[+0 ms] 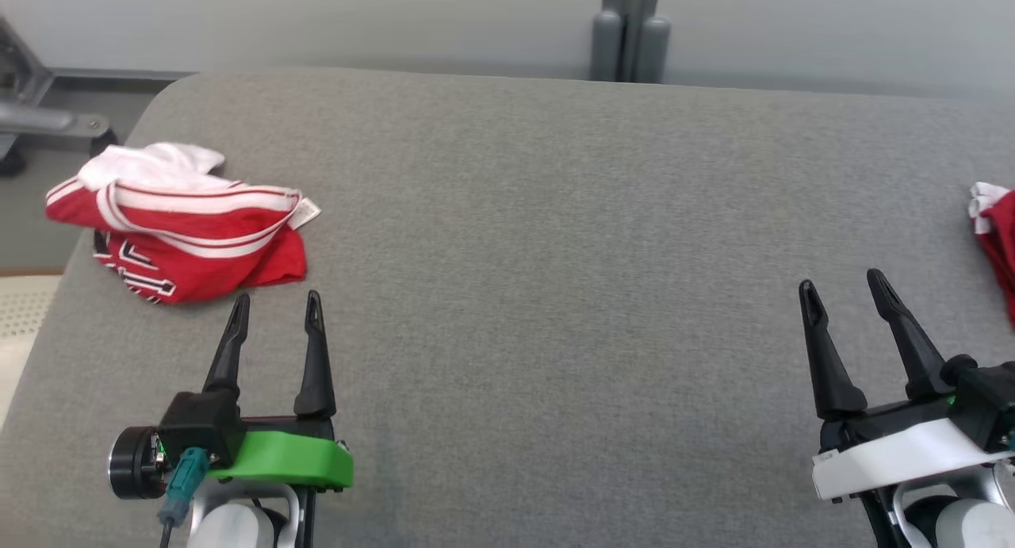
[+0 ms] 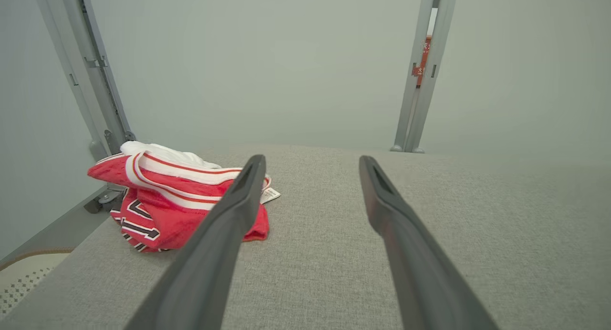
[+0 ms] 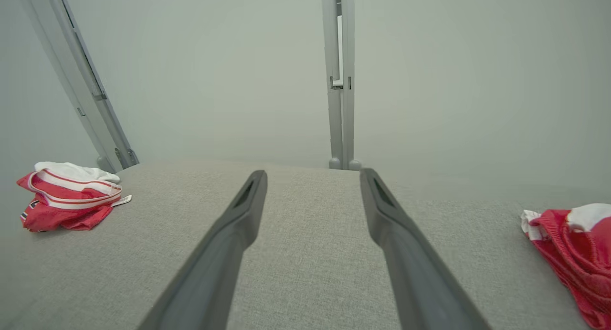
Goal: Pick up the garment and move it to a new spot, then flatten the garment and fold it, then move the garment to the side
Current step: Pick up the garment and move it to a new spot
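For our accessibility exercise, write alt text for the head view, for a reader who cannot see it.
A bunched red-and-white garment lies at the left of a grey padded surface, just beyond the open left gripper. The open right gripper sits lower right, near another red cloth at the right edge.

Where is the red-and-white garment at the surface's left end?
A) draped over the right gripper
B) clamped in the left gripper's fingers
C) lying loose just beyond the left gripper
C: the garment lies bunched on the grey surface just ahead of the left gripper, fingers open and empty.
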{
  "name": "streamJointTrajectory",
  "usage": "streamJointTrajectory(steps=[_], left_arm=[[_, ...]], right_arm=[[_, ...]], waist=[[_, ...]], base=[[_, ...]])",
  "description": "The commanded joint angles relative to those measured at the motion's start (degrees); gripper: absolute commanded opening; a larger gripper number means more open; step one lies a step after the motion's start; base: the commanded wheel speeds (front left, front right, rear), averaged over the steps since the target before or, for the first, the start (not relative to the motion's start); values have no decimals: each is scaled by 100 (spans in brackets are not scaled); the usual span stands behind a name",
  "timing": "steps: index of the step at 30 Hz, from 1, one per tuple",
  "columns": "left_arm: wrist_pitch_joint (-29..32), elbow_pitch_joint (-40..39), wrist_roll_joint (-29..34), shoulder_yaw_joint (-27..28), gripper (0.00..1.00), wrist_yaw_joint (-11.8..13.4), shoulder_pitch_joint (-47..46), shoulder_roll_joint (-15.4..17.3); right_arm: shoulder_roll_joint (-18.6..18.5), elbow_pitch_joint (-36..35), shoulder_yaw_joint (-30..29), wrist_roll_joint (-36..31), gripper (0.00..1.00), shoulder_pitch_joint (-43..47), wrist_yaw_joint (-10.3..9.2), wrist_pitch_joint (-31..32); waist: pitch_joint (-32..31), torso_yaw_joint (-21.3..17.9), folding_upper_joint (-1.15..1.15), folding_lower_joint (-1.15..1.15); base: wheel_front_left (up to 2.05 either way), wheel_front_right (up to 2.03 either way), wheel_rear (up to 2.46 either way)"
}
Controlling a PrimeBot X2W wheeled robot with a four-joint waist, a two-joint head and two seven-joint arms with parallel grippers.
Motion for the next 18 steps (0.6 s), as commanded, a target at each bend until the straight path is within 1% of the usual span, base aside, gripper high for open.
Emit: streamJointTrajectory(steps=[1,5,9,13,18], left_arm=[[-26,29,-29,71,100,-2,-123,-32],[-25,-6,3,273,100,-30,-179,-138],[-26,-30,84,456,100,-71,-157,-245],[-27,-51,145,623,100,-151,-169,-343],[-27,-83,223,822,100,-248,-438,-477]], right_arm=[[-53,-55,48,-47,100,-99,-4,27],[-138,-137,127,-49,100,-230,-4,105],[-176,-187,159,-63,100,-293,-4,172],[-209,-246,165,-83,100,-369,-4,244],[-311,-411,212,-96,100,-553,-4,398]], waist=[[248,629,0,0],[328,1098,0,0],[374,1407,0,0],[475,1588,0,0],[841,1600,0,0]], base=[[0,0,0],[0,0,0],[0,0,0],[0,0,0],[0,0,0]])
